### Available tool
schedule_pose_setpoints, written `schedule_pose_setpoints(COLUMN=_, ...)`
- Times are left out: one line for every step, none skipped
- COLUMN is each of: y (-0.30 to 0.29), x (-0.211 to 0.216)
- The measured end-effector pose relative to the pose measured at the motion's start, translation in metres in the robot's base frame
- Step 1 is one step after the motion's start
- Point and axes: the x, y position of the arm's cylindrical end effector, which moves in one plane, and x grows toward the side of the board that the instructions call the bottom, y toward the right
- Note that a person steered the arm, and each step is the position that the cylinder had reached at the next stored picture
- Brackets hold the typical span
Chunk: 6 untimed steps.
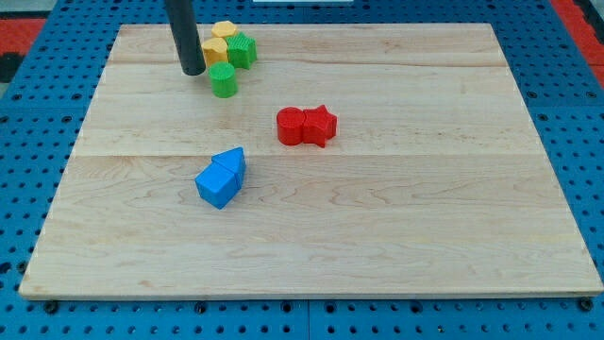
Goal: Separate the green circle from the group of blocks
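The green circle (223, 81) is what matters here, but take the scene from the near edge first: toward eight o'clock on the tabletop (377, 236) lie two blue blocks (220, 178) pressed together, shapes angular but hard to tell exactly. Farther in, close to the centre, a red cylinder (291, 126) touches a red star (321, 126) on its three o'clock side. Beyond them, toward eleven o'clock, sits the green circle, just under a cluster made of two yellow blocks (220, 42) and a green star-like block (243, 50). The circle appears to touch, or all but touch, the lower yellow block at its twelve o'clock; I cannot tell whether a gap exists. My tip (192, 71) stands just beside the circle at its ten o'clock, apart from it, and at the nine o'clock side of the yellow blocks. There are no fingers on this rig, only the rod, so nothing is held. By my judgement the separation is begun but not finished: the circle sits at the cluster's outer edge and needs a further push toward six o'clock to stand clear.
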Motion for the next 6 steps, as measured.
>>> schedule_pose_setpoints(y=0.047, x=0.017)
schedule_pose_setpoints(y=0.043, x=0.035)
schedule_pose_setpoints(y=0.015, x=0.037)
schedule_pose_setpoints(y=0.075, x=0.030)
schedule_pose_setpoints(y=0.145, x=0.028)
schedule_pose_setpoints(y=0.145, x=0.022)
